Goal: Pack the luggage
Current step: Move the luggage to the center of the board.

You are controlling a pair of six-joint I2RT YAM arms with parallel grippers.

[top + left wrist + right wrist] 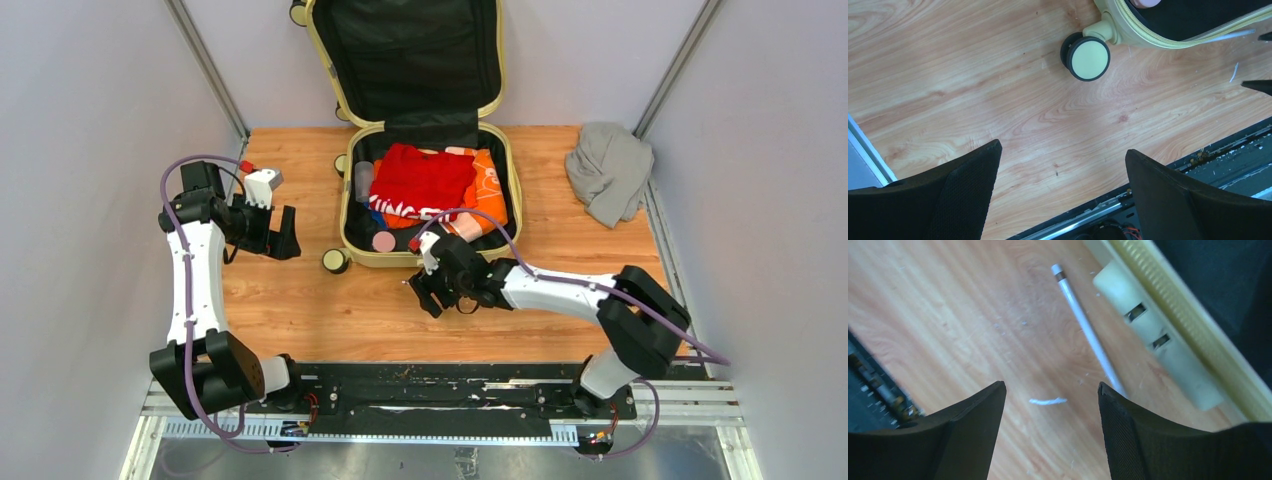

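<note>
Wood table (300, 320); right arm (560, 288) low beside luggage (420, 60), fingers (1158, 440) apart.

Suitcase (346, 205) lies open toward the back of the table (300, 310), clothes (420, 180) piled inside, loose cloth (608, 170) off to its right, pen (1087, 330) just in front.

— Any writing you can read here?
— You'll see white lettering on the red shirt (420, 180) in the luggage (380, 258), but it's too small to make out. Nothing else is legible.
</note>
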